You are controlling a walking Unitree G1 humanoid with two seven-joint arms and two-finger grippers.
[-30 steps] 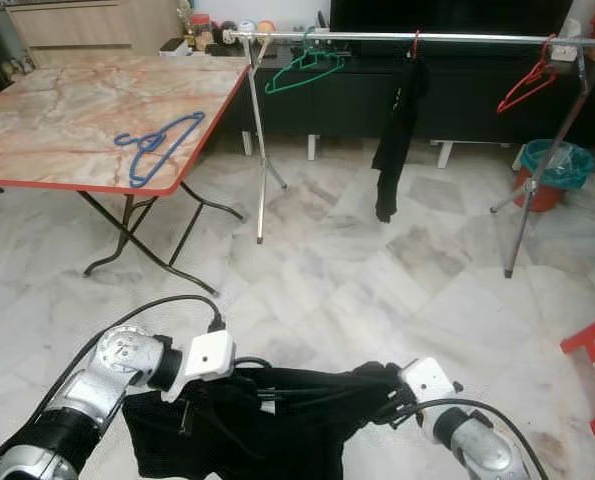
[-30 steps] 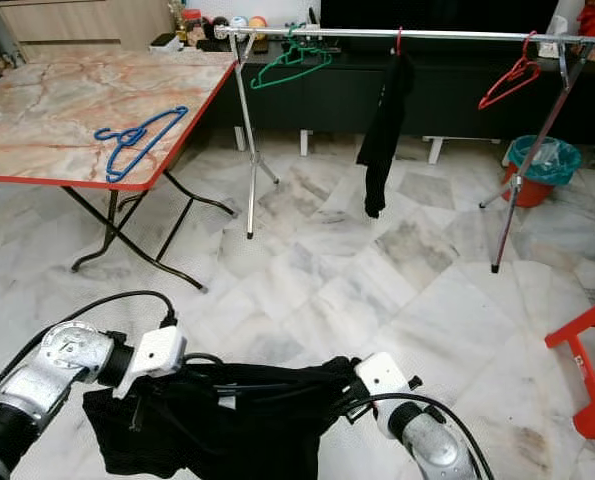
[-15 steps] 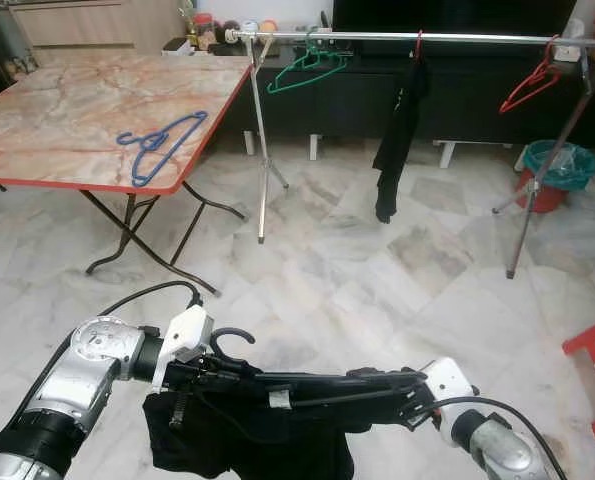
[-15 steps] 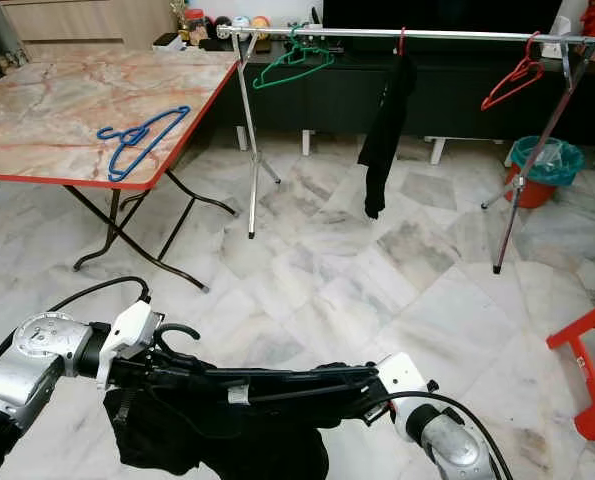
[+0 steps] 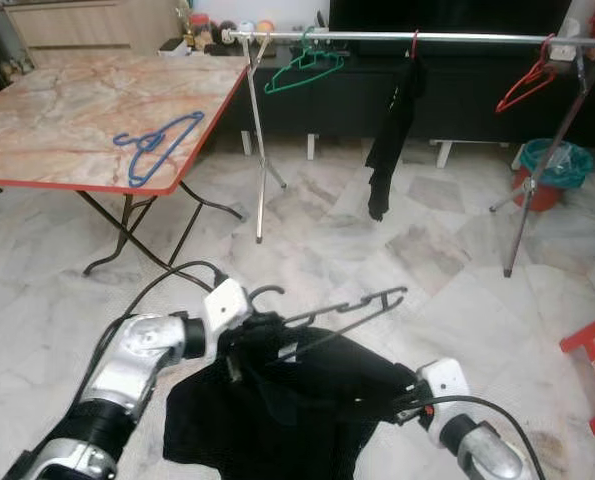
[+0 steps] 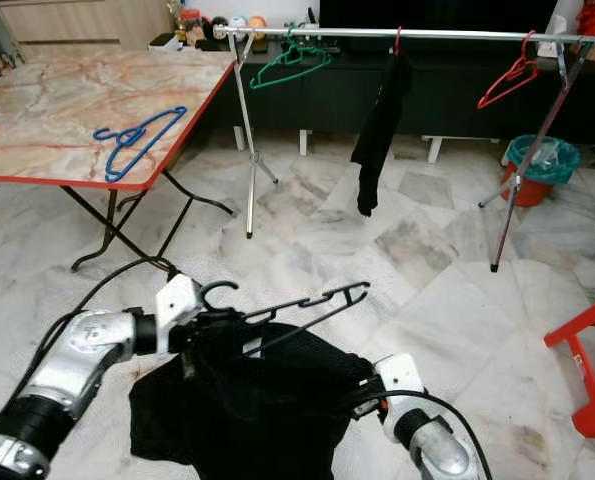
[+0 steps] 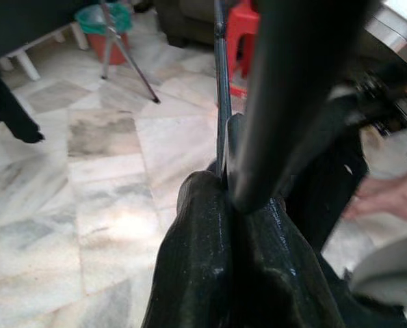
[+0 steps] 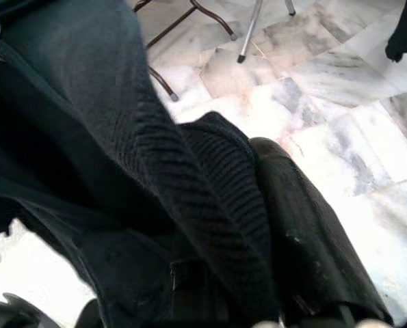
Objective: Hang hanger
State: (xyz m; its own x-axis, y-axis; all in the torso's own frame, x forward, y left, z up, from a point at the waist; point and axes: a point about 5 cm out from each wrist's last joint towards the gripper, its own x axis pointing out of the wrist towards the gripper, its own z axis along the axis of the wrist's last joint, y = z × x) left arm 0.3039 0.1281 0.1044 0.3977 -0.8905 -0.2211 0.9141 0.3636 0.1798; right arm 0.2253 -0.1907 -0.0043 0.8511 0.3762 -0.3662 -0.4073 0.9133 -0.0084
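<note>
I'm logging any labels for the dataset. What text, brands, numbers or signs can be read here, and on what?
None can be read.
The white tag on the black garment: too small to tell whether it bears print.
The jars and bottles behind the marble table: labels too small and blurred.

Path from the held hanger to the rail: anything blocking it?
Nothing visible. Open marble floor lies between the black hanger with its garment and the rail; free rail spans sit between the hangers already there.
</note>
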